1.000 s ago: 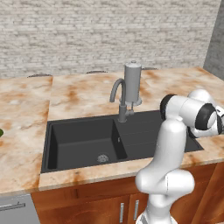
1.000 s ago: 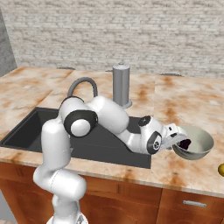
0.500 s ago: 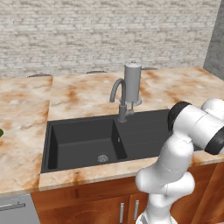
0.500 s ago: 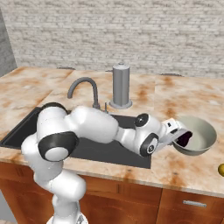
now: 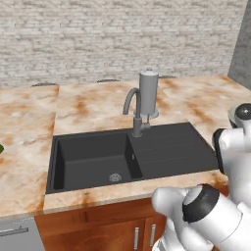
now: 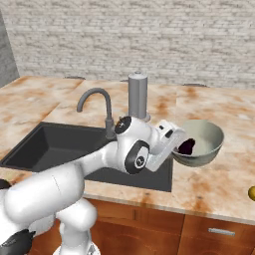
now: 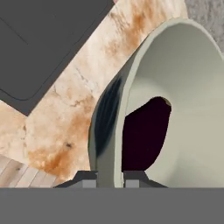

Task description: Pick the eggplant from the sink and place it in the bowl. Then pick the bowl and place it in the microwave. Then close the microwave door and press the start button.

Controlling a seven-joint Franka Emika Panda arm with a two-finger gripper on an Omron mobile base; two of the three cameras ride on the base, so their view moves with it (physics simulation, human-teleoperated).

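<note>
The pale bowl [image 6: 205,140] hangs tilted just above the marble counter [image 6: 219,184], right of the sink [image 6: 50,142]. My gripper [image 6: 175,145] is shut on its near rim. In the hand view the gripper [image 7: 109,178] pinches the bowl's wall, one fingertip [image 7: 85,179] outside and the other inside the bowl [image 7: 188,78]. The dark purple eggplant [image 7: 144,131] lies inside against that wall, and it shows as a dark lump, the eggplant [image 6: 187,146], in the right base view. The sink [image 5: 98,157] basin holds nothing. The microwave and its door are out of view.
A curved grey faucet [image 6: 97,102] and a grey canister [image 6: 138,94] stand behind the sink. A yellow object [image 6: 251,193] sits at the counter's right edge. The arm's elbow [image 5: 201,211] looms low near the cabinet fronts. A brick wall backs the counter.
The jaws have closed on the bowl's rim. The bowl has risen off the counter and shifted slightly toward the sink, with the eggplant in it. The elbow has swung lower.
</note>
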